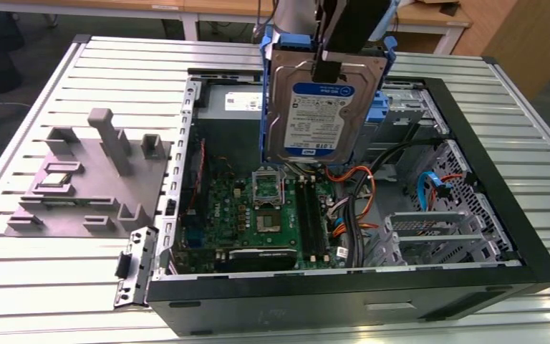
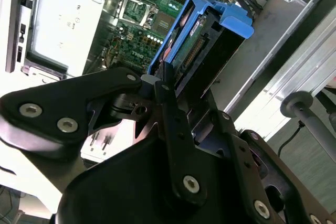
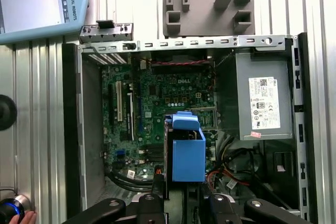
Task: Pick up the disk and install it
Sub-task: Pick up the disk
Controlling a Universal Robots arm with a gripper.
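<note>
Disk (image 1: 321,118) was held upright in the air over the open computer case (image 1: 351,304), with the labelled face turned to the exterior view. Blue rails were seen along both long edges. Gripper (image 1: 326,68) was set at the disk's upper end, with the jaws pinched on the disk. In the second wrist view one finger (image 2: 169,98) was seen pressed flat against the drive just beside its connector end.

In the first wrist view the disk (image 3: 187,153) was seen end-on below the gripper (image 3: 184,199), over the edge of the motherboard (image 3: 157,93) and near the cable bundle (image 3: 231,174).

The power supply (image 3: 262,103) was seated in a case corner, well apart from the disk. The case was laid on its side on the slatted bench (image 1: 46,287), side panel off. A grey fixture (image 1: 94,179) was set on the bench just beside the case, on the exterior view's left.
</note>
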